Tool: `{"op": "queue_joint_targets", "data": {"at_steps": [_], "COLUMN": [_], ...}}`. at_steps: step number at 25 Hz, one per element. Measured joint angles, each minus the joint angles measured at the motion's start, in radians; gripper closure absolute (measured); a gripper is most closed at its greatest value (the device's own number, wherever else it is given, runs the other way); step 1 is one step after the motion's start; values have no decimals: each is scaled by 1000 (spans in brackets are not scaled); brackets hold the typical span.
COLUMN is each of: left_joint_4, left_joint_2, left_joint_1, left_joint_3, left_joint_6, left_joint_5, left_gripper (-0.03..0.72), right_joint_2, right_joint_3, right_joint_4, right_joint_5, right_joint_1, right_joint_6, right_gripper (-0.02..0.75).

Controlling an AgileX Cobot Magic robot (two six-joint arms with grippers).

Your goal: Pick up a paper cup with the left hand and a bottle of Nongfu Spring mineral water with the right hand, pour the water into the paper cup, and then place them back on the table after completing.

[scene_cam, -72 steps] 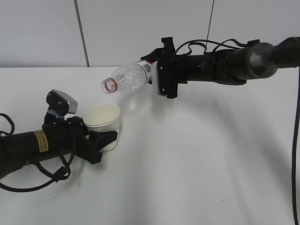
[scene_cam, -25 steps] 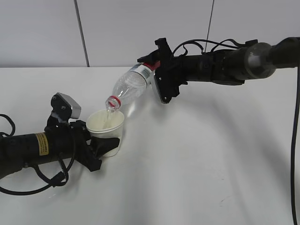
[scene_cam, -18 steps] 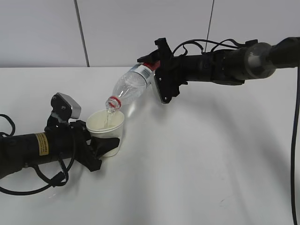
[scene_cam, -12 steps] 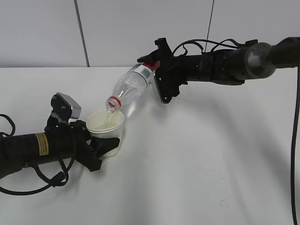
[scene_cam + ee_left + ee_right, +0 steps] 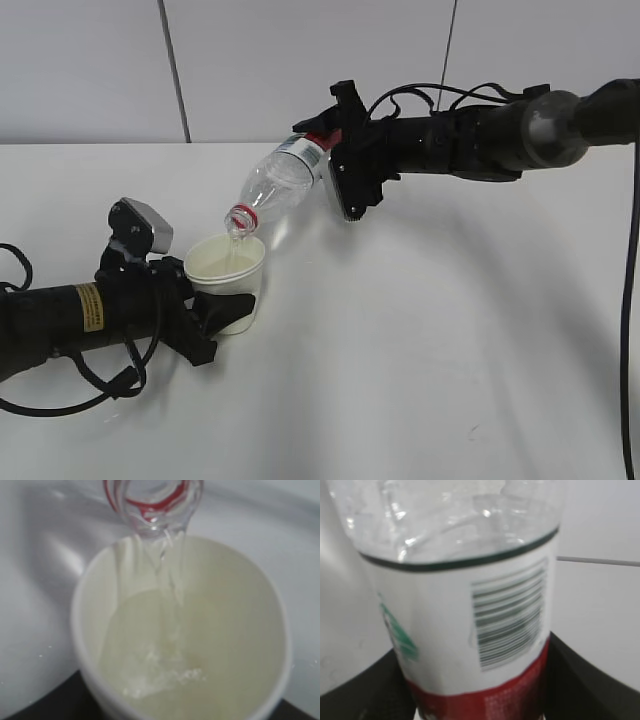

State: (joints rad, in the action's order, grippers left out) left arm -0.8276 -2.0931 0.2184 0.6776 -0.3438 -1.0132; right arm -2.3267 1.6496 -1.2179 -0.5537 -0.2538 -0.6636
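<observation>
We see the left pincer (image 5: 228, 306) closed around the lower body of the paper cup (image 5: 226, 280), holding it upright near the left side of the white surface (image 5: 420, 350); we cannot tell whether the cup's base touches the surface or hangs just above it. The left arm (image 5: 70, 320) lies low, with a yellow label on its black body and a grey camera block (image 5: 140, 228) rising from the wrist.

We see the right pincer (image 5: 335, 150) clamped on the labelled end of the water bottle (image 5: 280, 185), which it holds in the air, tilted so that the mouth with its red ring points down and to the left, directly above the cup's rim. The right arm (image 5: 480, 135) reaches in from the right edge with cables looping over it.

From the left wrist view we look down into the cup (image 5: 180, 635): the bottle mouth (image 5: 152, 505) sits just above the far rim, and a stream of water (image 5: 165, 580) falls into a pool of clear liquid that covers the bottom. From the right wrist view we see the bottle (image 5: 465, 595) up close, with its white label, barcode and red band, and dark pincer parts on either side of it
</observation>
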Motion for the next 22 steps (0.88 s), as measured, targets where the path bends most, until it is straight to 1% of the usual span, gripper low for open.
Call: {"op": "queue_joint_targets", "data": {"at_steps": [5,10,12,15,18,22], "left_joint_4": [2,58,71,73,89,188], "left_joint_2": [0,0,0,0,0,0], "left_joint_1": [0,0,0,0,0,0], "left_joint_3": [0,0,0,0,0,0], "left_joint_6": [0,2,4,9,41,82], "left_joint_5": [0,-1,-3,-11,-14,-46], "left_gripper": [329,329,329,329,329,329], "right_joint_2": [0,0,0,0,0,0], "right_joint_3": [0,0,0,0,0,0], "right_joint_4": [2,4,4,4,4,4], "right_joint_5": [0,0,0,0,0,0], "right_joint_1": [0,0,0,0,0,0], "right_joint_6": [0,6,43,147,302,582], "right_gripper": [269,269,269,269,270,270]}}
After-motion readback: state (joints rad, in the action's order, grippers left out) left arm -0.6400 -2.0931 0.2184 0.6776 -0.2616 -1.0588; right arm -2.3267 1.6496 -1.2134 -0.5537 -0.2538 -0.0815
